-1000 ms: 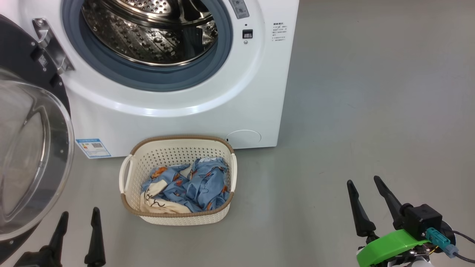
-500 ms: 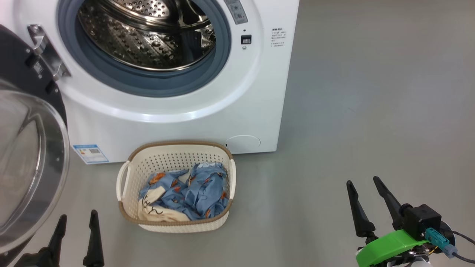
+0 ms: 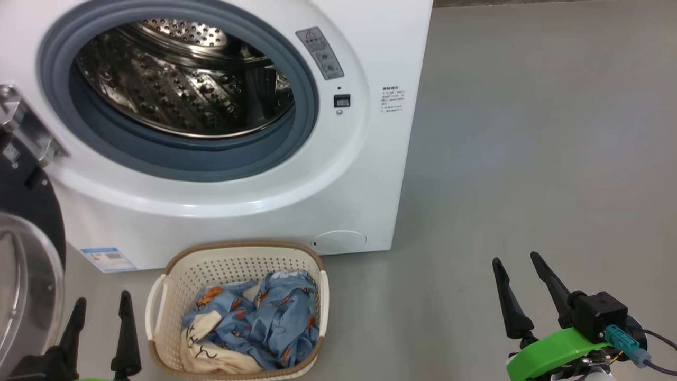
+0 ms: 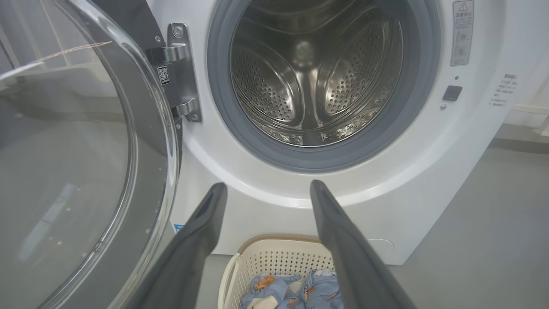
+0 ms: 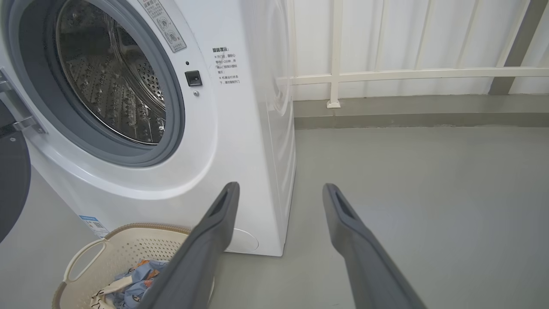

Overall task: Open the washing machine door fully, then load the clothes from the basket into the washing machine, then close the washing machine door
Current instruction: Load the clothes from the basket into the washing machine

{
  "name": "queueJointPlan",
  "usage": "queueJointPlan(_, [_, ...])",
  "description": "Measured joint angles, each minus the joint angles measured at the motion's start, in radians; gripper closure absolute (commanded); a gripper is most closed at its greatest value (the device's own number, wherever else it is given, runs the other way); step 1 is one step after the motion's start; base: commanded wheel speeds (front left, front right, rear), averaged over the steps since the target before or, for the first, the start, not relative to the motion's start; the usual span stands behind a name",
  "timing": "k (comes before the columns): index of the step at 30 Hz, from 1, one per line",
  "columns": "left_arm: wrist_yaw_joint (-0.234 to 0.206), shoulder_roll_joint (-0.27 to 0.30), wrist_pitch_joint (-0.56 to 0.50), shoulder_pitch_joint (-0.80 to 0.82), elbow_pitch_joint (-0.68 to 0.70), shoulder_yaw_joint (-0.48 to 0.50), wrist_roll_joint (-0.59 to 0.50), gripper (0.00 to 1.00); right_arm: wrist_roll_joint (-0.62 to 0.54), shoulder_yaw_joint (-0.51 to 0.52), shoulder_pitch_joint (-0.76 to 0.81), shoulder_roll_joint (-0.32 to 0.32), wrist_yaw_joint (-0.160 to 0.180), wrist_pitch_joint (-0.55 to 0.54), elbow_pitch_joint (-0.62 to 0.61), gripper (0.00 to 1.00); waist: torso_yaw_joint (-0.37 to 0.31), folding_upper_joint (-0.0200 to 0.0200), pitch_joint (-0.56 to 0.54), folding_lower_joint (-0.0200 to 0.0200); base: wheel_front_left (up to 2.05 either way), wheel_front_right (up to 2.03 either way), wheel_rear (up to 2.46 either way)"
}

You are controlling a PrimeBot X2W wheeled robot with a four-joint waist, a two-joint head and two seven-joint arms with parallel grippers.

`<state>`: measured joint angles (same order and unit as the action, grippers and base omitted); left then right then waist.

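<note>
The white washing machine stands with its steel drum exposed. Its black door with the clear glass bowl hangs swung out at the left. On the floor before the machine sits the cream basket, holding light blue clothes with orange prints. My left gripper is open just left of the basket, with nothing in it. My right gripper is open over bare floor at the right.
Grey floor stretches to the right of the machine. A white railing and wall stand behind it. A blue label sticker marks the machine's lower left front.
I have moved toward the machine, so the machine, door and basket sit lower in the picture. Both grippers stay open and have moved along with me.
</note>
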<state>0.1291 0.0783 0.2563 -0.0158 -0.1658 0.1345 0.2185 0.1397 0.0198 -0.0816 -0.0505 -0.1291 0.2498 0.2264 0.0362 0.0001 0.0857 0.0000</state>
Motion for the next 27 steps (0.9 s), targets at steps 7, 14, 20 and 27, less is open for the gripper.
queueJointPlan(7, [0.0, -0.002, 0.0, 0.0, 0.0, 0.0, -0.004, 0.0, 0.004, 0.001, 0.0, 0.0, 0.0, 0.0, 0.0, 0.0, -0.002, 0.0, 0.002, 0.0, 0.37, -0.37, 0.0])
queueJointPlan(14, [0.0, -0.002, 0.0, -0.001, 0.0, -0.022, -0.004, 0.0, 0.004, 0.002, 0.0, 0.0, 0.0, 0.0, 0.0, 0.0, -0.003, 0.0, 0.007, 0.0, 0.0, 0.0, 0.0])
queueJointPlan(20, [0.0, -0.002, 0.0, -0.002, 0.0, -0.028, -0.003, 0.0, 0.004, 0.002, 0.0, 0.0, 0.0, 0.0, 0.0, 0.0, -0.004, 0.0, 0.008, 0.0, 0.0, 0.0, 0.0])
queueJointPlan(27, [0.0, -0.002, 0.0, -0.005, 0.001, -0.027, -0.003, 0.0, 0.004, 0.002, 0.0, 0.0, 0.0, 0.0, 0.0, 0.0, -0.008, 0.0, 0.013, 0.0001, 0.0, 0.0, 0.0])
